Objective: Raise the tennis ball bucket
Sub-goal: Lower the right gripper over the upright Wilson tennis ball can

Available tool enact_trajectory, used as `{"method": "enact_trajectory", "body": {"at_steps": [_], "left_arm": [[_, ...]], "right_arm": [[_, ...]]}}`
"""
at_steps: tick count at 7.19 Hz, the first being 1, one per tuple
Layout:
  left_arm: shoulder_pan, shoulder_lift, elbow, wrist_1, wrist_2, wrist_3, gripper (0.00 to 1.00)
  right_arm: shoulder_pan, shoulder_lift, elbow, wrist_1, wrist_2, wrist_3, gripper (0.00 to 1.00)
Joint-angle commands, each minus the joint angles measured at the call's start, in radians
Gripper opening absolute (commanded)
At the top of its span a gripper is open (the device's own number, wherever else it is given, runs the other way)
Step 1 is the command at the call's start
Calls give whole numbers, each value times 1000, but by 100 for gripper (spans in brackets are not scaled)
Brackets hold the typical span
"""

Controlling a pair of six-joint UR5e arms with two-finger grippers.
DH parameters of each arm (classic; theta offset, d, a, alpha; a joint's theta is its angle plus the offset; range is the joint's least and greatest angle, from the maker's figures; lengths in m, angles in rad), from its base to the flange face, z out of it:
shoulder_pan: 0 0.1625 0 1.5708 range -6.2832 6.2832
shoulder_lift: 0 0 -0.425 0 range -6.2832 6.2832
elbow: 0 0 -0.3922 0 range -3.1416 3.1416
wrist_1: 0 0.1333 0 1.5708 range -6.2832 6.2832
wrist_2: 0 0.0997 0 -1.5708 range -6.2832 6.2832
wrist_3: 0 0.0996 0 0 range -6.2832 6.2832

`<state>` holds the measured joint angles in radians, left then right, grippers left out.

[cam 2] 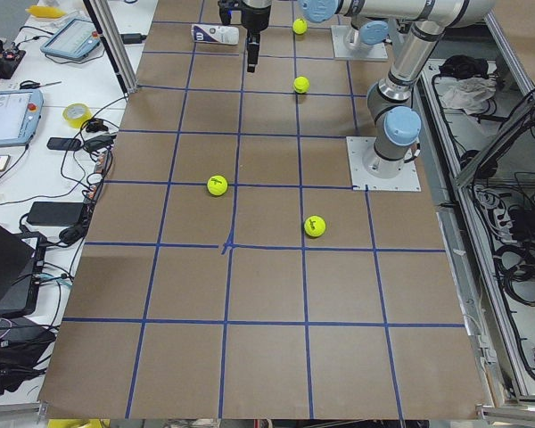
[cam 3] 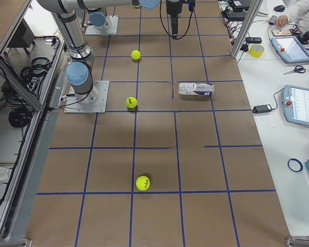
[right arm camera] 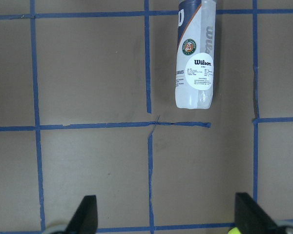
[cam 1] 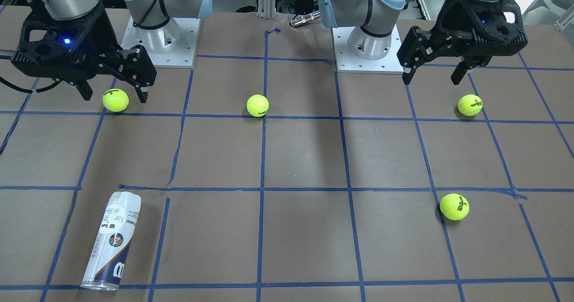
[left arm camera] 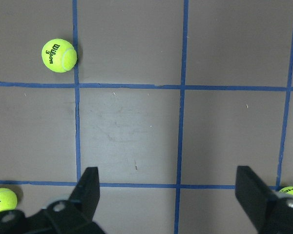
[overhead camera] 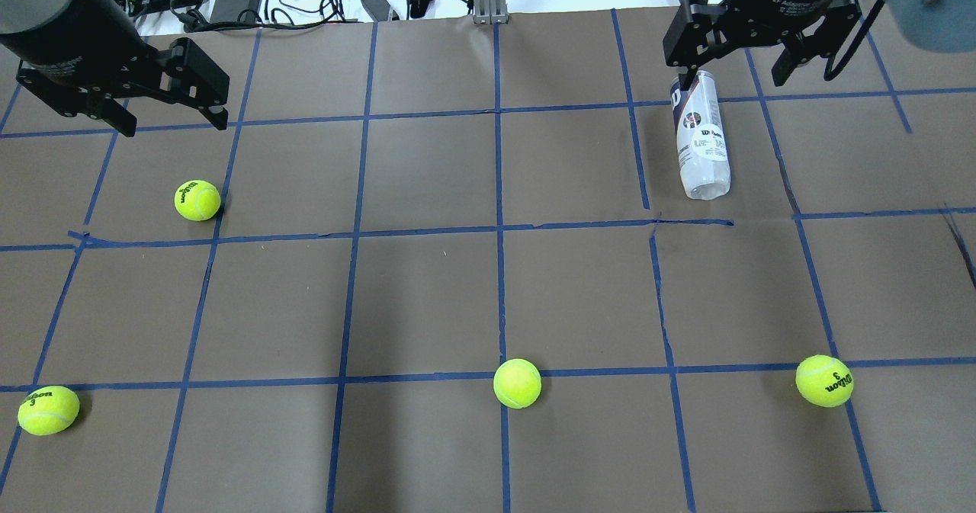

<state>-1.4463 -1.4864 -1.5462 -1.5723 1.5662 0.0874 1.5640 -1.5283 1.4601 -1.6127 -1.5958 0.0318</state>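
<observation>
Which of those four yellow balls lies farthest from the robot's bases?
The tennis ball on the left arm's side, alone farther out; the other three sit in one row near the bases.

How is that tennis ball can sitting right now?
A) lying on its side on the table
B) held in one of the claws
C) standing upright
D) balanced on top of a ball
A: the can lies flat on its side on the table, its label facing up.
</observation>
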Motion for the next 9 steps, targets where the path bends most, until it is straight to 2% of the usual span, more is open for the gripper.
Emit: {"method": "enact_trajectory", "body": {"at_steps": [1,2,3,4,5,6,9], "left_arm": [[0,0,0,0,0,0,100],[1,0,0,0,0,0,100],[0,0,0,0,0,0,100],[1,0,0,0,0,0,100],[1,0,0,0,0,0,100],[1,0,0,0,0,0,100],[1,0,0,0,0,0,100]], "right_arm": [[-133,77,-24,-111,-2,-4,100],[-157,142,-43,-157,-7,-15,100],[-157,272,-102,-232,-54,-10,100],[-157,415,-198,-258,-59,-16,100],[-151,513,-278,-262,-37,0,100],[-128,598,-315,-275,-35,19,100],[-108,713,-317,-352,-30,16,100]]}}
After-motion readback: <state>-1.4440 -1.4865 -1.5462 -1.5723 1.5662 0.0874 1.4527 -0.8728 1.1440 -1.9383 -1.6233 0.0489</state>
